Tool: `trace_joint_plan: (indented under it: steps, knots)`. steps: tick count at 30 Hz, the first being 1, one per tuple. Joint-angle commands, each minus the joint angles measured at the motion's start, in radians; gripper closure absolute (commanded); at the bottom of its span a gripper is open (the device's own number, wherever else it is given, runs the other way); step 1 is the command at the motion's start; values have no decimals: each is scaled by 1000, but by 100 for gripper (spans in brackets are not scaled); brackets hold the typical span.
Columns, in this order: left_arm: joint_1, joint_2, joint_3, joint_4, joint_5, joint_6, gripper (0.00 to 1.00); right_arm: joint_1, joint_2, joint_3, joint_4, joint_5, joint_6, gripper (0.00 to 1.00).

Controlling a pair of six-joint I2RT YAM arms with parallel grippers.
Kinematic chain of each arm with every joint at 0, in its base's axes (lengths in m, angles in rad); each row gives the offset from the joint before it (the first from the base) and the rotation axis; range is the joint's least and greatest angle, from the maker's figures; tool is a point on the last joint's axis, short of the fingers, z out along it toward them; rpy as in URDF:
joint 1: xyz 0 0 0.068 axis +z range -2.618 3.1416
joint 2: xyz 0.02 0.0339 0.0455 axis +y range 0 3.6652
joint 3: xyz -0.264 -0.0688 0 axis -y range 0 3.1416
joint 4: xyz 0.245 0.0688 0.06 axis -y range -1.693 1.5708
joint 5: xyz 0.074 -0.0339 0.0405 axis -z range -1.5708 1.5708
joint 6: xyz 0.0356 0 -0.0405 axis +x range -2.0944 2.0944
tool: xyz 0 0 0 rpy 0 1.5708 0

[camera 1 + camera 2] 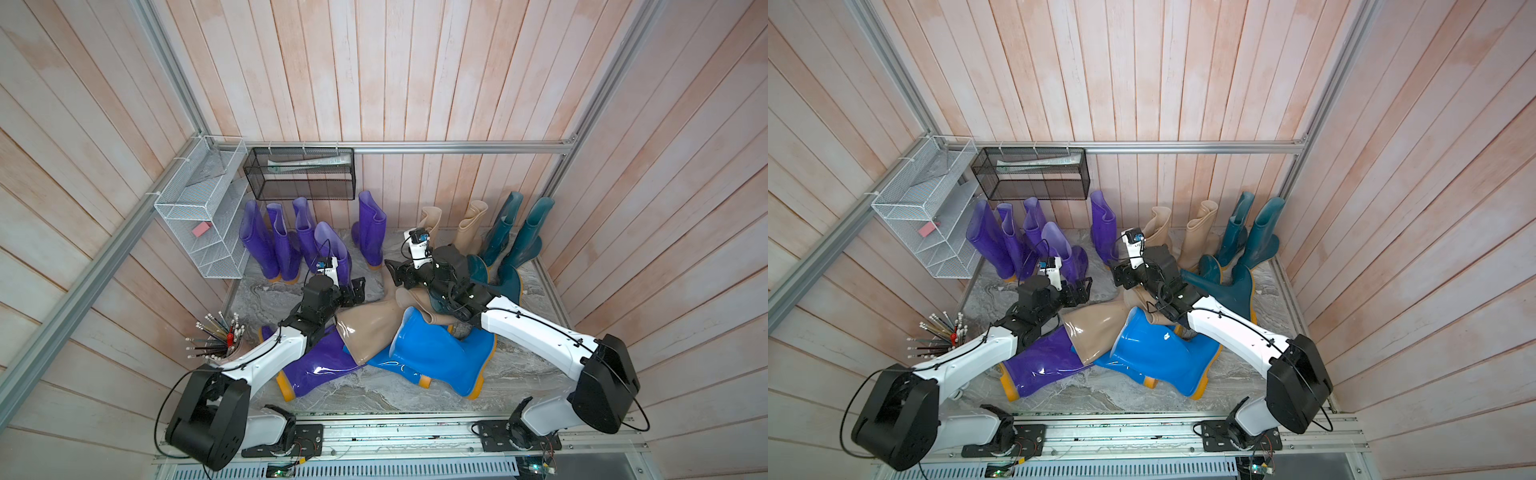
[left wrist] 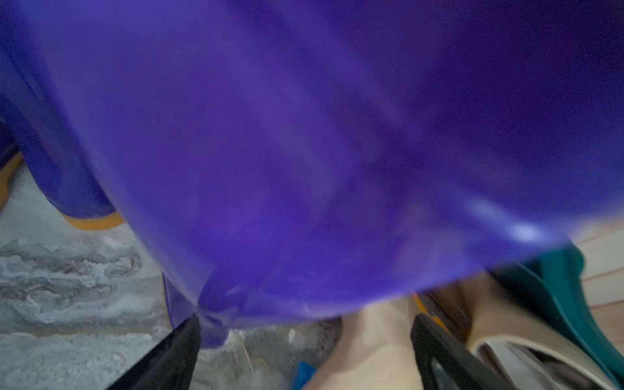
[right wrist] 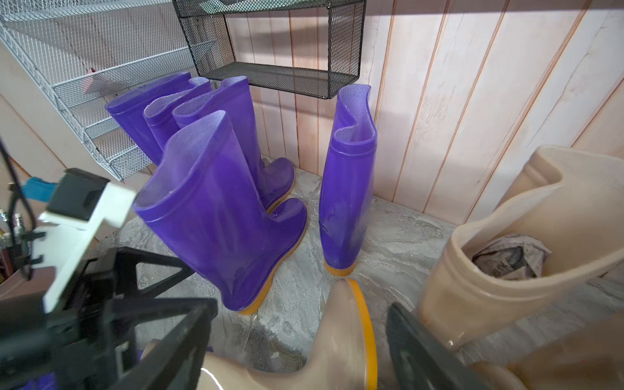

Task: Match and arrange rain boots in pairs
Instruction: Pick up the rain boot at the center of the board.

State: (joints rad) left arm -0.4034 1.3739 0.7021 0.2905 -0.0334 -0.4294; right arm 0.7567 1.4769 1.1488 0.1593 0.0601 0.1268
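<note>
- In a top view, your left gripper (image 1: pixel 358 289) has its fingers spread with nothing between them. Just past the tips stands the nearest purple boot (image 1: pixel 340 253), one of five upright along the plank wall (image 1: pixel 415 83).
- In a top view, your right gripper (image 1: pixel 393 273) is spread too and hangs over the lying beige boot (image 1: pixel 370 328). Behind both sets of fingers, toward the arm bases, a lying purple boot (image 1: pixel 320 365) and blue boots (image 1: pixel 436 353) are heaped on the marbled grey floor (image 1: pixel 415 395).
- In a top view, the upright beige boots (image 1: pixel 1200 237) and teal boots (image 1: pixel 1262 232) stand on the outer side of the right fingers. A white wire rack (image 1: pixel 921 208) and a black mesh basket (image 1: pixel 1034 183) hang past the left fingers (an aluminium frame (image 1: pixel 1183 146) edges the room).
- Left wrist: the black fingers (image 2: pixel 175 358) stand wide apart. Blurred purple rubber fills everything beyond the tips, and floor and beige rubber show in the gap.
- Right wrist: the fingers (image 3: pixel 422 354) are wide, with the orange-edged toe of the lying beige boot (image 3: pixel 341 331) in the gap. You cannot tell whether they touch it. Beyond the tips the purple boots (image 3: pixel 216 216) stand on the floor, and beside one finger an upright beige boot holds crumpled paper (image 3: pixel 513 256).
</note>
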Motion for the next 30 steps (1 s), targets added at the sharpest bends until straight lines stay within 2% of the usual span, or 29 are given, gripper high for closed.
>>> trace_joint_plan:
  steps: [1, 3, 4, 5, 6, 11, 18, 22, 24, 30]
  knots:
    - [8, 103, 48, 119, -111, 31, 5, -5, -24, -16, 18, -3, 14, 16]
    - [15, 163, 90, 121, -135, 39, 13, -10, -27, -16, 18, -7, 16, 16]
    - [19, 183, 104, 120, -146, 38, 23, -11, -29, -17, 20, -12, 16, 16]
    - [27, 196, 115, 128, -146, 38, 43, -12, -30, -19, 21, -15, 16, 16]
    - [30, 202, 124, 127, -148, 37, 57, -15, -33, -21, 24, -17, 14, 16]
    - [35, 145, 195, 59, -91, 93, 100, -31, -43, -21, 35, -39, 14, 16]
    - [35, -44, 323, -139, -60, 136, 100, -40, -15, 19, 61, -81, 13, 17]
    - [35, -144, 380, -296, -129, 131, 100, -41, 12, 52, 75, -95, 22, 19]
    - [38, -206, 370, -353, -174, 113, 100, -40, 26, 62, 100, -107, 39, 21]
    - [86, -416, 279, -500, -174, 2, 100, -24, 152, 142, 173, -157, 128, 27]
